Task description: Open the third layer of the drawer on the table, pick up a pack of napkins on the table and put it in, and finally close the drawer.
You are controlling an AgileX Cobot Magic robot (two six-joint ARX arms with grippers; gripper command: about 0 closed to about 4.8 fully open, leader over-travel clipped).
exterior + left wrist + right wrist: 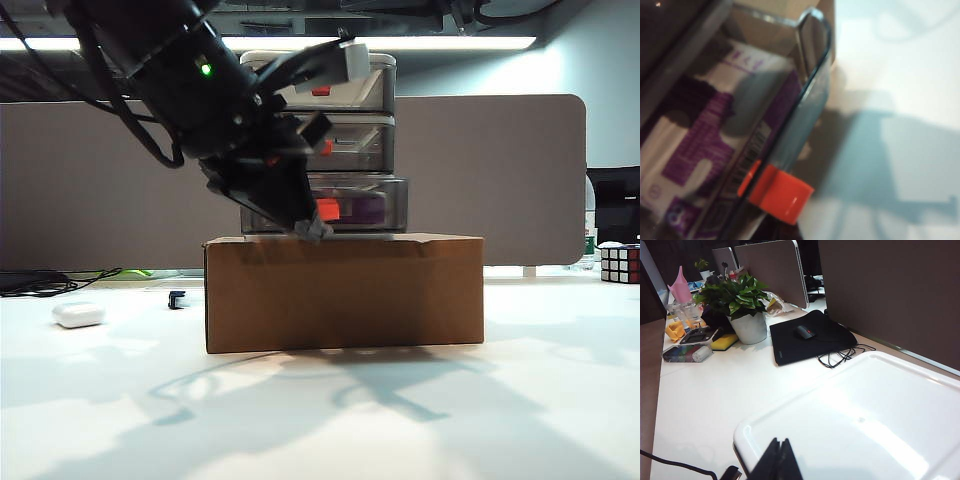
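Purple-and-white wrap shows through the smoky plastic: the pack of napkins [715, 150] already lies inside the third layer [365, 205], barcode end toward the front. You can read that bottom tier as not yet home; in the exterior view its front stands proud of the two tiers above. The drawer [330, 140] sits on a brown cardboard box [345, 292], which lifts the low tier to a height the arm can reach level.

Left tool [312, 226]: fingers together, holding nothing, tip just beside the red-orange handle [777, 192] at the tier's front. I cannot tell whether it touches. Judgement: closed fingers suit a push, so you are at the closing step, and a square push on the front is what remains.

Right tool [777, 462]: fingers pressed together, empty, parked over a white tray [880, 425] well apart from the cabinet, out of the working arm's way.

Risk, as judgement: an off-centre push could skew the cabinet on the box.

The surface [320, 410] also carries a small white case [78, 315], untouched.
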